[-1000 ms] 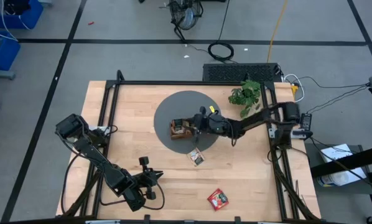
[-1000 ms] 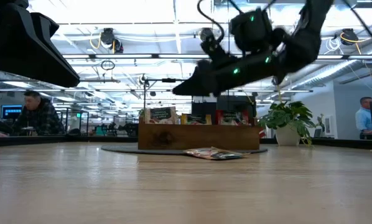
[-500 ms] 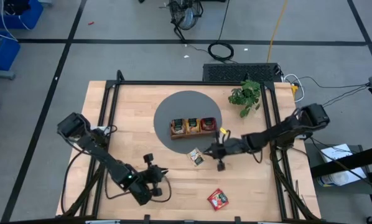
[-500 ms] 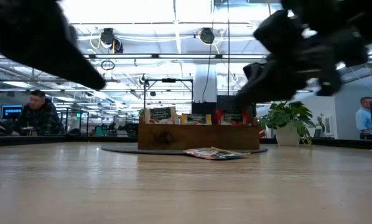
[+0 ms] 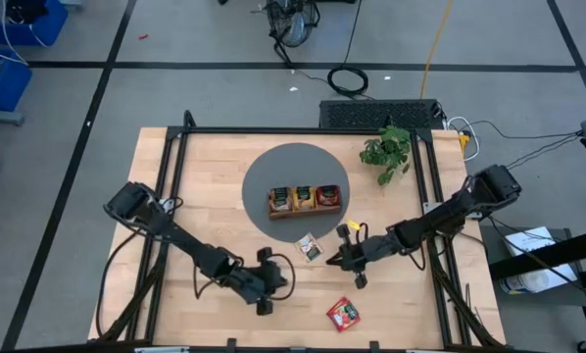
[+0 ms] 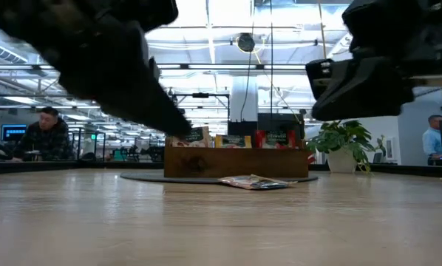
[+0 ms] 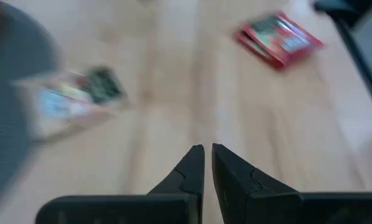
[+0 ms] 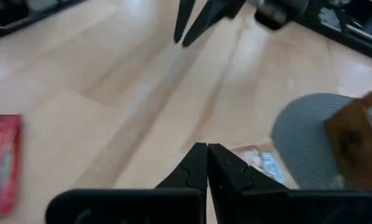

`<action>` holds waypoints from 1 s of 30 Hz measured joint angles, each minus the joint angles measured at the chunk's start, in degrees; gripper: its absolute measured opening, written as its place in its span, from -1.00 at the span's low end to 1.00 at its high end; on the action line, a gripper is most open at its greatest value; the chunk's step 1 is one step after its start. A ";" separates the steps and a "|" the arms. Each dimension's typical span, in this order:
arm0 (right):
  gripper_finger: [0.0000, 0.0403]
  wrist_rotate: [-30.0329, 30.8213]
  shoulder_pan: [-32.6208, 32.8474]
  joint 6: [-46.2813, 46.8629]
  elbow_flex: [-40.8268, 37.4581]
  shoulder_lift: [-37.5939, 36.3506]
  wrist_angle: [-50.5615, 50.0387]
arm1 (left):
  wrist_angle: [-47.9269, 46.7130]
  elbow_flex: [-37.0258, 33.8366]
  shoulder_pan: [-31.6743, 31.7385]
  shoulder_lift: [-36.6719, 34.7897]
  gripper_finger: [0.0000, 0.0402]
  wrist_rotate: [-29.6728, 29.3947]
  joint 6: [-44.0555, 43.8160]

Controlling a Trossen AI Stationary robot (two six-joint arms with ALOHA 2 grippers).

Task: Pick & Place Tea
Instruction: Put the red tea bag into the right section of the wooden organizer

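- A wooden desk (image 5: 224,196) inside a black frame.
- A round grey mat (image 5: 273,167) lies at the desk's middle.
- A brown wooden tray (image 5: 304,208) sits on the mat.
- A green potted plant (image 5: 387,149) stands near the far right corner.
- A coiled black cable (image 5: 348,79) lies on the floor.
- Two people (image 6: 45,133) sit in the room behind.

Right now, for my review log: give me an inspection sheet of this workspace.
Surface: wooden table with a grey round mat.
Job's things: wooden tray on the mat holds tea sachets; one sachet lies at the mat's edge, a red sachet near the front.
Clutter: potted plant.
End effectors: left end effector shut, empty; right end effector shut, empty, beside the loose sachet.
Cables: coil on the floor.
Surroundings: people at desks beyond.
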 joint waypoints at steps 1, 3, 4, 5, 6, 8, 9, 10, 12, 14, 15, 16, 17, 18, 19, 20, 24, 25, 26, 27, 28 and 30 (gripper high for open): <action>-1.00 0.00 0.64 0.15 0.00 0.00 0.08 | 1.08 -0.01 0.11 0.93 -0.82 2.21 0.22; -0.99 0.00 2.01 0.24 0.00 0.00 0.76 | 3.21 -0.01 0.13 2.61 -0.82 5.99 1.27; -0.99 0.00 2.67 0.19 0.00 0.00 1.40 | 4.58 -0.01 0.13 3.40 -0.82 7.52 2.09; -1.00 -0.02 3.37 0.08 0.00 0.00 2.08 | 5.84 -0.01 0.13 4.09 -0.82 8.81 3.01; -1.00 -0.09 4.06 -0.18 0.00 0.00 2.54 | 6.96 -0.01 0.12 4.58 -0.82 9.69 4.07; -1.00 -2.85 5.58 -1.71 0.00 -0.02 2.44 | 9.39 -0.01 0.13 5.42 -0.82 10.66 5.90; -1.00 -5.05 6.45 -2.69 0.00 0.00 2.17 | 10.20 -0.01 0.13 5.60 -0.82 10.75 6.78; -1.00 -6.72 7.74 -2.71 0.00 0.00 1.95 | 10.35 -0.01 0.15 5.66 -0.82 10.77 7.69; -1.00 -7.34 10.72 0.44 0.34 0.00 1.41 | 10.92 -0.01 0.32 5.66 -0.82 10.78 9.29; -1.00 -6.56 13.91 4.56 1.98 0.00 -1.69 | 11.63 -0.01 0.65 5.66 -0.82 10.81 10.81; -1.00 -5.07 15.69 6.58 3.14 0.00 -4.17 | 12.11 -0.01 0.90 5.66 -0.82 10.86 11.33; -1.00 -3.26 17.44 8.45 4.55 0.00 -7.01 | 12.72 0.00 1.31 5.66 -0.82 11.42 11.70; -1.00 -1.27 19.09 10.13 6.20 0.02 -10.13 | 12.89 0.23 2.02 5.66 -0.82 13.12 11.85; -1.00 0.30 20.69 12.06 7.73 0.02 -12.85 | 12.69 0.79 2.95 5.66 -0.82 15.42 11.56; -1.00 1.45 22.08 13.84 9.11 0.02 -15.05 | 12.59 1.39 4.00 5.66 -0.82 17.69 10.36; -1.00 1.98 23.20 15.52 10.22 0.02 -16.49 | 12.63 1.88 5.10 5.66 -0.82 19.13 8.85; -1.00 2.94 26.62 21.03 11.78 1.98 -16.85 | 12.45 3.14 8.27 5.66 -0.82 23.29 6.17; -1.00 2.55 27.16 22.59 11.78 2.92 -17.06 | 12.41 3.32 8.53 5.66 -0.82 23.96 6.31; -1.00 1.56 27.46 24.23 11.78 4.10 -16.85 | 12.46 3.41 8.60 5.66 -0.82 24.25 6.47; -1.00 1.33 27.70 26.06 11.76 5.30 -17.02 | 12.52 3.43 8.68 5.66 -0.82 24.28 6.67; -1.00 1.07 27.83 27.31 11.74 6.60 -16.88 | 12.53 3.44 8.66 5.66 -0.82 24.27 6.92; -1.00 1.68 27.56 28.29 11.74 9.00 -15.10 | 12.27 3.43 8.66 5.66 -0.82 24.28 7.49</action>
